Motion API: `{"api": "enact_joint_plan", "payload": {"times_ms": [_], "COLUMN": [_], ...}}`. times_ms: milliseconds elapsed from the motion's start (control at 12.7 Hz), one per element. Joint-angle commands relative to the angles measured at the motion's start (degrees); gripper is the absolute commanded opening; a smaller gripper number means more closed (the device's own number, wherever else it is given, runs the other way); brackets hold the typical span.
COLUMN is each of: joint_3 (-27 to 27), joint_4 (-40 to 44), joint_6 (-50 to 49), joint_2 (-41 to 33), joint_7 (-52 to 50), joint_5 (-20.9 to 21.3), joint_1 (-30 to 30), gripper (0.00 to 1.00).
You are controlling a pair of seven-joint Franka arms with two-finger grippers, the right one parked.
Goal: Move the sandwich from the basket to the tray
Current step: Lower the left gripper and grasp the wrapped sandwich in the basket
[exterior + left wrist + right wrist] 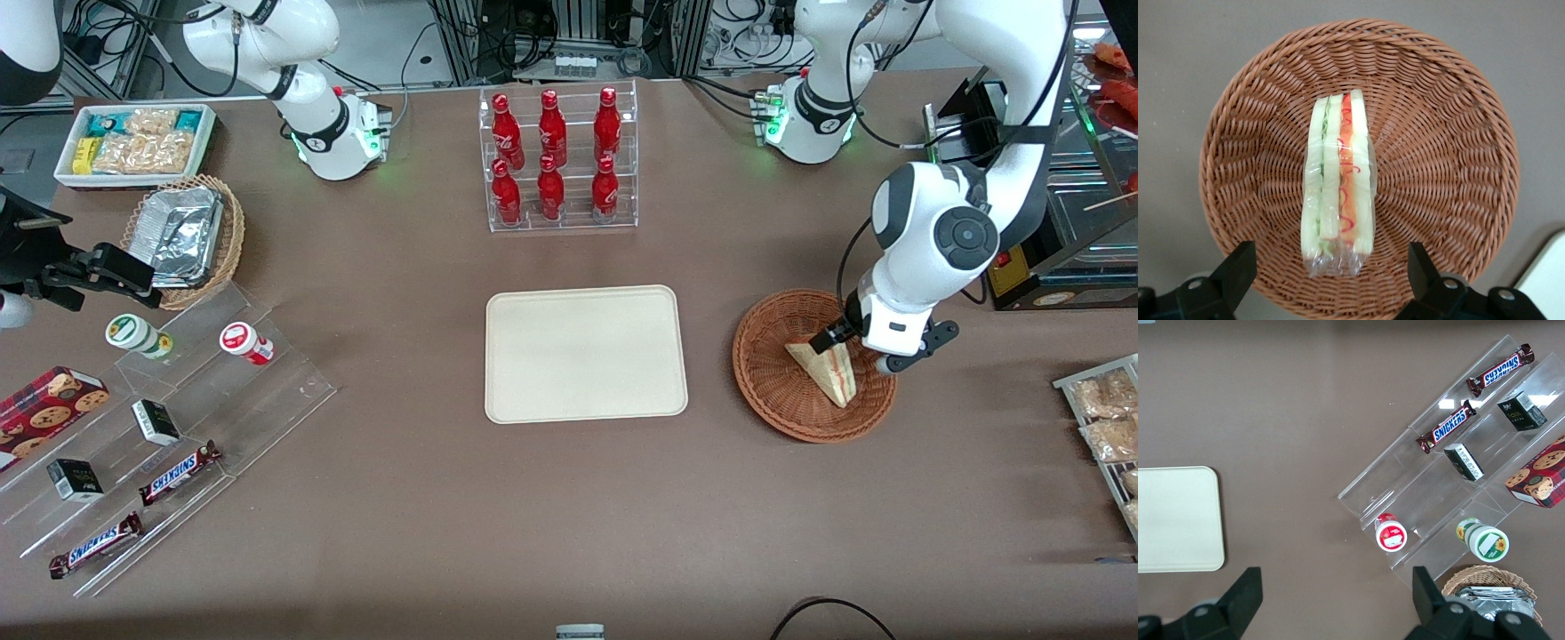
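Your gripper (855,348) hangs over the reddish-brown wicker basket (772,373), low above the sandwich (825,367), and its fingers (1238,267) stand apart, one on each side of the wedge without touching it. The sandwich (1338,180) lies in the middle of the basket (1451,133), wrapped in clear film, its cut edge facing the wrist camera with red and pale green layers between pale bread.

The cream tray (585,353) sits on the brown surface (569,516) beside the basket, toward the parked arm's end, with bare surface between them. Farther from the front camera than the tray stands a clear acrylic rack (562,160) holding six red bottles (551,129); the script on them is too small to read.

At the working arm's end, near the table edge, you have bagged pale snacks (1102,413) on a rack. Toward the parked arm's end lies a stepped clear display (178,427) carrying two Snickers bars (178,473), whose name you can read plainly, two small dark boxes (156,421), a red cookie box (49,400) and two round-lidded cups (244,342) with labels you cannot read. Farther from the camera than the display sit a tan wicker basket of foil trays (185,236) and a white box of snack packets (138,142).
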Motion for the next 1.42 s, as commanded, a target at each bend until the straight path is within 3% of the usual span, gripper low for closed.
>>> {"api": "enact_joint_plan", "payload": {"times_ms": [0,316,395,474,553,632,947,1342], "joint_3": [0.1,0.1,0.1,0.1,0.1,0.1,-0.1,-7.0], "joint_4": [0.1,0.1,0.1,0.1,0.1,0.3,2.8,12.8], "joint_6": [2.1,4.0,4.1,4.0,4.0,4.0,1.2,-16.2], "joint_2": [2.5,4.8,5.1,5.0,5.0,5.1,4.0,3.8], "joint_7": [-5.5,-6.1,-6.2,-6.3,-6.6,-6.8,-5.7,-1.1], "joint_5": [0.1,0.1,0.1,0.1,0.1,0.0,0.1,0.4], "joint_1": [-0.3,-0.3,-0.3,-0.3,-0.3,-0.3,-0.5,-0.5], "gripper": [1.00,0.98,0.76,0.45,0.20,0.11,0.06,0.05]}}
